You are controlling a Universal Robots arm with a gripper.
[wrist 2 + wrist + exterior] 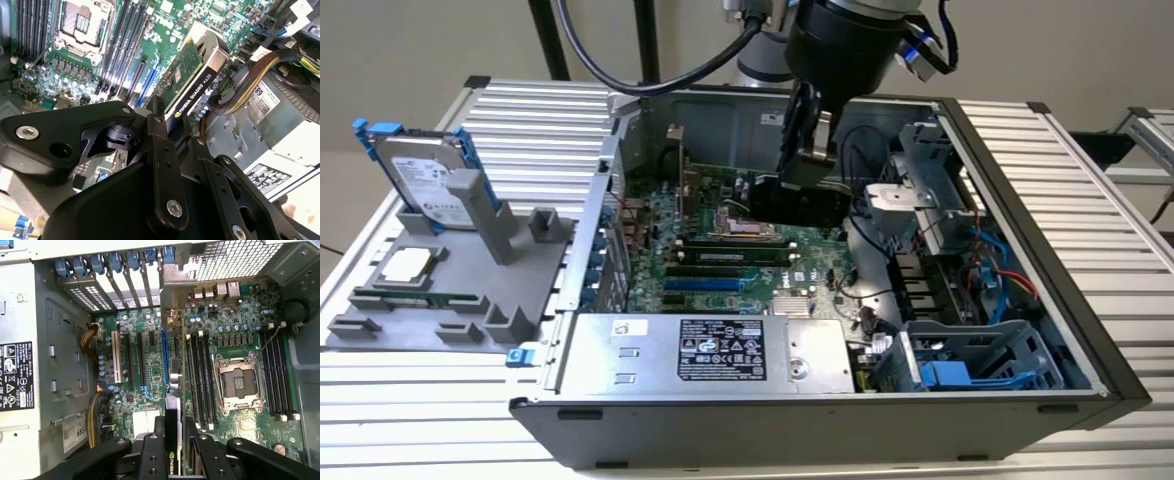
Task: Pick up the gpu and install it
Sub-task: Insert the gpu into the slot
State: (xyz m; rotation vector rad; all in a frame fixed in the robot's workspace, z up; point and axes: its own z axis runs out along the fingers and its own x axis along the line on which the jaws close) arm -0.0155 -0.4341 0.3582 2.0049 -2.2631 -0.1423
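Inside the open case [1067,330], the gripper [803,160] hangs over the motherboard [720,225] with its fingers [152,455] clamped on the gpu [192,82] — the card is held edge-on, its black cooler block facing out in the exterior view and its green board showing in the second wrist view. In the first wrist view the card's thin edge [172,440] runs between the two black fingers and lines up with the long blue slot [164,357] on the board below; the card is above the board, and whether its edge touches the slot cannot be told. Beside that slot lie black slots and a white one [117,360], then the bare processor socket [235,377] flanked by rows of memory slots. At the front of the case, nearest the exterior camera, sits the silver power supply [707,350]. Farther off, on the exterior view's left, a grey holder [480,290] on the ribbed table [1067,140] carries a hard drive [427,180] with blue rails, standing upright — right beside the case.
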